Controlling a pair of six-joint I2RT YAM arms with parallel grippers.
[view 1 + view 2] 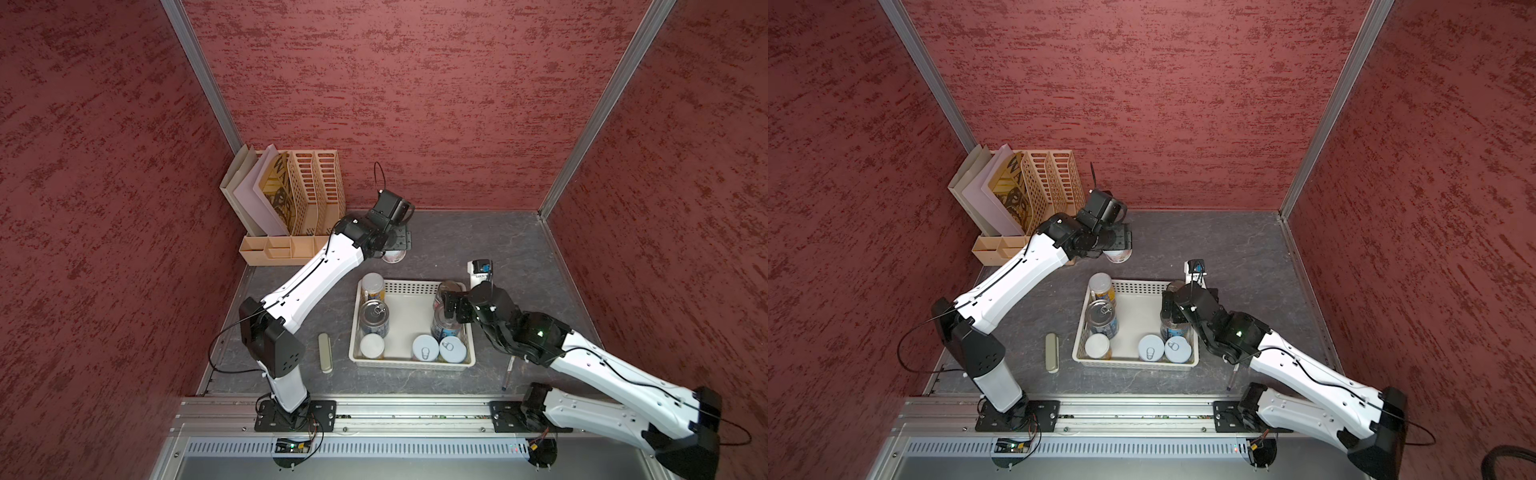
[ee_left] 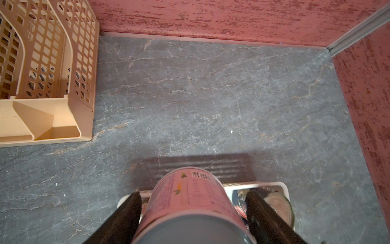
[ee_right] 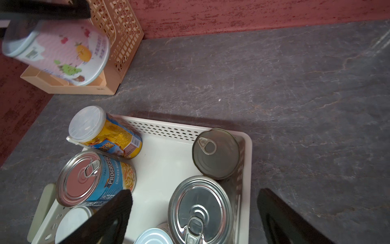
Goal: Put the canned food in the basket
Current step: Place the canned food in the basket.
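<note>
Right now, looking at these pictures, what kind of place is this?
Probably a robot test booth, not a home: red panel walls joined by metal posts, two arms bolted to a front rail, and a staged tabletop.

Light soft, moderately dim, from the near side of the worktop (image 1: 478, 249): basket (image 3: 168, 128) casts a slatted shadow toward the far edge. Mild glare on metal can lids (image 3: 200, 209). Pink can (image 2: 190, 200) soft, too close to the lens in left wrist view; smeared in right wrist view. Top views grainy, walls (image 1: 415, 104) stretched at edges.
</note>
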